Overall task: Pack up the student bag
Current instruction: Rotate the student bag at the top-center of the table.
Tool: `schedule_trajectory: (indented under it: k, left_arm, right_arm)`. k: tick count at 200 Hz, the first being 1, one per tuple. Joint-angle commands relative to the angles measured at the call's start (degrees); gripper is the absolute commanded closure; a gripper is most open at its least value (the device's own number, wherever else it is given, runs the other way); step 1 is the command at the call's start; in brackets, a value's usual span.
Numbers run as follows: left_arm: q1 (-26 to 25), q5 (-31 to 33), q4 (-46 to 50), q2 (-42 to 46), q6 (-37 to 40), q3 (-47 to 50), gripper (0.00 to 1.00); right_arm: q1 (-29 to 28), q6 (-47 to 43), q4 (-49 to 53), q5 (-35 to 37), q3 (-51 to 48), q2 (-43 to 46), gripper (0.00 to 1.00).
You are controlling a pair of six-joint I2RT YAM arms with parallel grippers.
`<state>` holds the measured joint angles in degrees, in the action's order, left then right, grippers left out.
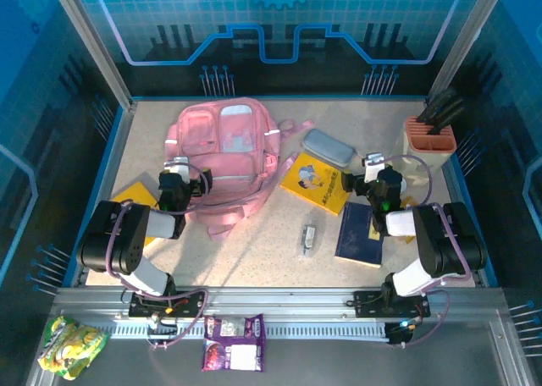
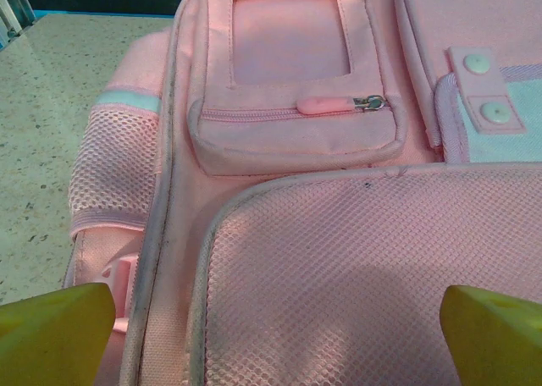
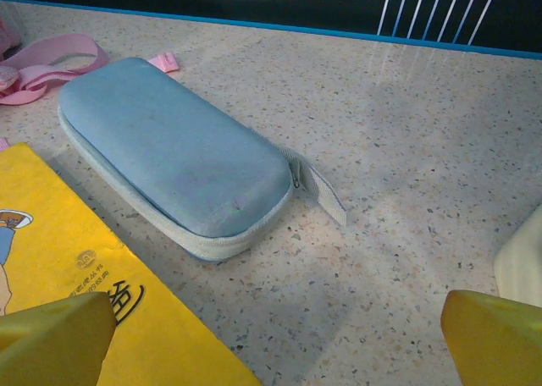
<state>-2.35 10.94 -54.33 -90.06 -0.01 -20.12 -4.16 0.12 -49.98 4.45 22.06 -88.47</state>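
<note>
The student bag (image 1: 224, 145), a large pink backpack, lies flat at the back left of the table, its straps trailing right. My left gripper (image 1: 178, 168) hovers over its near left corner. In the left wrist view the yellow fingertips (image 2: 55, 331) stand wide apart just above the bag's mesh panel (image 2: 356, 267), and the left gripper (image 2: 275, 335) is open with nothing in it. My right gripper (image 1: 374, 164) is open above bare table, close to a grey-blue pencil case (image 3: 178, 153) and a yellow book (image 3: 68, 276).
The pencil case (image 1: 329, 147) and yellow book (image 1: 316, 183) lie right of the bag. A dark blue book (image 1: 360, 234) and a small grey item (image 1: 310, 238) lie nearer. A pen holder (image 1: 430, 140) stands back right. Another yellow book (image 1: 135, 195) lies partly under the left arm.
</note>
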Motion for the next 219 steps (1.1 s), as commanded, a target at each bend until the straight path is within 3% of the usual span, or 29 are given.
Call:
schedule_trajectory:
  k: [1, 219]
  left_arm:
    - [0.5, 0.13, -0.36, 0.71, -0.17, -1.17, 0.01]
    - [0.49, 0.13, -0.37, 0.72, -0.17, -1.15, 0.01]
  right_arm:
    - [0.57, -0.57, -0.68, -0.85, 0.94, 0.13, 0.0]
    - [-0.28, -1.53, -1.36, -0.05, 0.61, 0.14, 0.0]
